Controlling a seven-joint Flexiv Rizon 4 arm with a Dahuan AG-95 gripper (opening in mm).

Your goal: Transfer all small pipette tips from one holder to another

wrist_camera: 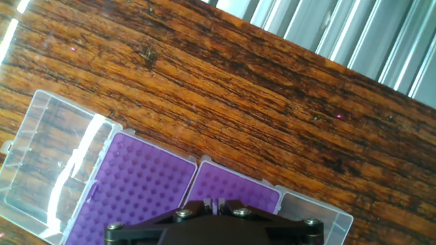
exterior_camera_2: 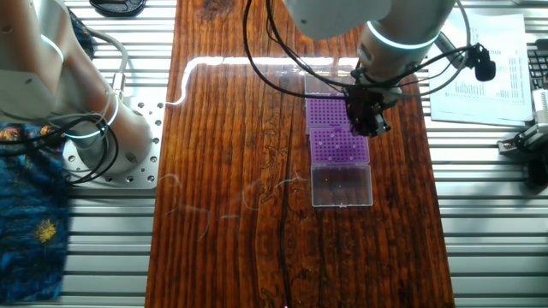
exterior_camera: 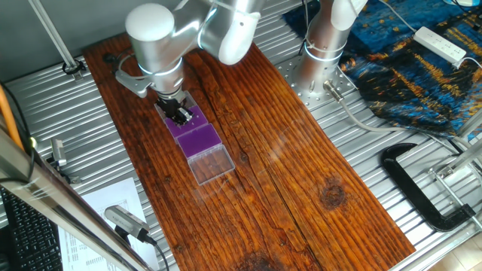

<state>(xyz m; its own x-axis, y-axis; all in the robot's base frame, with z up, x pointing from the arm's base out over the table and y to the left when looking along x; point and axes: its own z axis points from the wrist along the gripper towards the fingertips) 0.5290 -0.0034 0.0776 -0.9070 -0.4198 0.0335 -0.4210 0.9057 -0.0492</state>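
Note:
Two purple holders lie side by side in their clear boxes on the wooden board: one holder to the left and the other holder to the right in the hand view. From the other fixed view they are the far holder and the near holder. My gripper hangs low over the seam between them, also seen as the gripper and the gripper. Its fingers stand almost together with only a thin slit between them. The small pipette tips are too small to make out, and I see none between the fingers.
Clear hinged lids lie open at both ends of the row, the lid at the left and the lid nearest the camera. The arm's base stands beside the board. A black clamp lies on the metal table.

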